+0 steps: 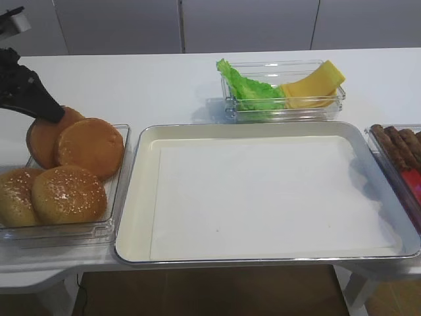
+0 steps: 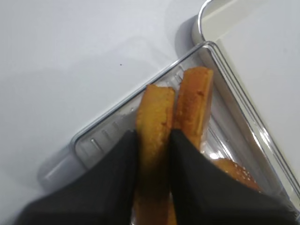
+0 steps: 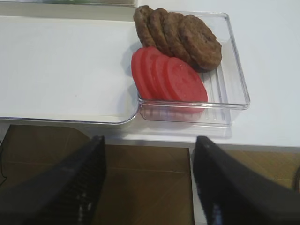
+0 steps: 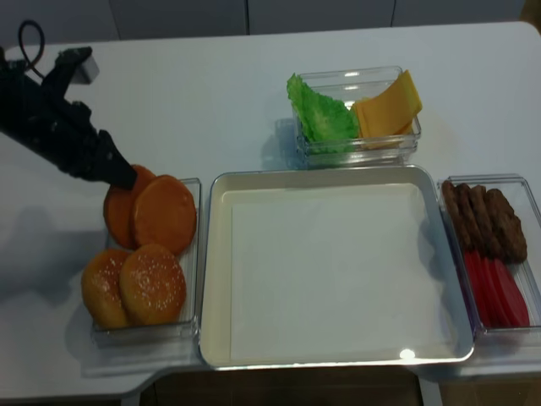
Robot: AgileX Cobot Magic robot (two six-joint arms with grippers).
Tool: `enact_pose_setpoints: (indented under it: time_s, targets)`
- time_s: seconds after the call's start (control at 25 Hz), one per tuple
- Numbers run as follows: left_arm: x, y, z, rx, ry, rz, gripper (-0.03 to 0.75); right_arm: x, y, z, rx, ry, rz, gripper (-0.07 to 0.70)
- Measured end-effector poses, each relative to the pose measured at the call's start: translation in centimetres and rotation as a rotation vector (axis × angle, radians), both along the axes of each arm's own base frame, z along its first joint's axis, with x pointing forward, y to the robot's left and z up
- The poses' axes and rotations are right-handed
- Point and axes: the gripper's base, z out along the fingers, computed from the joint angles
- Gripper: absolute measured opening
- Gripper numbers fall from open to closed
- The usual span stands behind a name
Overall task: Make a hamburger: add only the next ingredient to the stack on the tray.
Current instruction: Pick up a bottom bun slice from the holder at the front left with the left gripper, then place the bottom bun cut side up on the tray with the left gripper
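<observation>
Two flat golden-brown bun halves stand on edge at the back of a clear box (image 1: 118,210) on the left. My left gripper (image 1: 52,113) (image 4: 125,178) is shut on the rear bun half (image 1: 39,141) (image 4: 117,211). In the left wrist view its black fingers (image 2: 117,173) pinch that bun half (image 2: 154,112) by its edge, with the other half (image 2: 194,103) leaning beside it. The silver tray (image 1: 263,126) (image 4: 338,173) holds only white paper; no stack shows on it. My right gripper (image 3: 147,140) hangs open and empty over the table's front edge.
Two sesame buns (image 1: 69,194) (image 4: 152,283) fill the front of the bun box. Behind the tray, a clear box holds lettuce (image 1: 247,85) and cheese (image 1: 316,82). To the tray's right, another box holds patties (image 3: 187,35) and tomato slices (image 3: 168,79).
</observation>
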Motion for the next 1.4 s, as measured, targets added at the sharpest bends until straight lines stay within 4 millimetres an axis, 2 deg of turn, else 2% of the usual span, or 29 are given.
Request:
enact_pose_setpoints:
  time_s: [0.44,0.84,0.92,1.08,1.2,1.4]
  targets:
    - [-0.8,-0.3,4.6,0.028,-0.129,0.012,0.150,0.0,0.0,0.0,0.000,0.000,0.000,0.449]
    - [-1.9,-0.4,11.2,0.034,-0.272,0.103,0.150,0.0,0.0,0.0,-0.008,-0.001,0.005,0.449]
    - [-2.0,-1.0,12.2,0.022,-0.283,0.123,0.150,0.0,0.0,0.0,-0.011,-0.002,0.007,0.449]
    - [-2.4,-4.1,13.4,0.051,-0.317,0.037,0.149,0.0,0.0,0.0,-0.013,-0.002,0.008,0.449]
    - [-3.0,-7.4,13.2,0.089,-0.315,-0.069,0.149,0.0,0.0,0.0,-0.013,-0.002,0.008,0.449]
    - [-4.3,-12.1,13.1,0.072,-0.280,-0.151,0.149,0.0,0.0,0.0,-0.015,-0.002,0.009,0.449]
